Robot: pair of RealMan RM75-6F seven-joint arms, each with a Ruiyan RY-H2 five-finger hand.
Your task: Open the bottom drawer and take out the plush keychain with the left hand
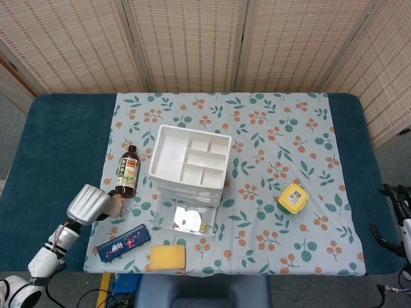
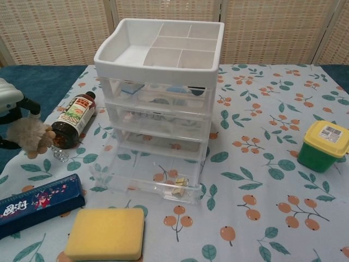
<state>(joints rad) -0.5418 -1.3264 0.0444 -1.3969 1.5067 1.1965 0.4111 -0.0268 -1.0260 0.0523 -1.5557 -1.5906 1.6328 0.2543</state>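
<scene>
Chest view: my left hand (image 2: 10, 98) holds the keychain (image 2: 28, 136) beside the bottle (image 2: 72, 120); bottom drawer (image 2: 147, 177) open; right hand apparently unseen.

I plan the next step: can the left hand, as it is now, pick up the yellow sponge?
Probably not yet: the left hand already holds the plush keychain. The path itself looks free, since the yellow sponge lies uncovered near the front edge.

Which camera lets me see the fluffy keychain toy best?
The chest view. There the plush keychain is close and big at the left edge, held by the left hand, with its metal ring dangling below. In the head view the plush keychain is only a tiny tan speck beside the hand.
</scene>
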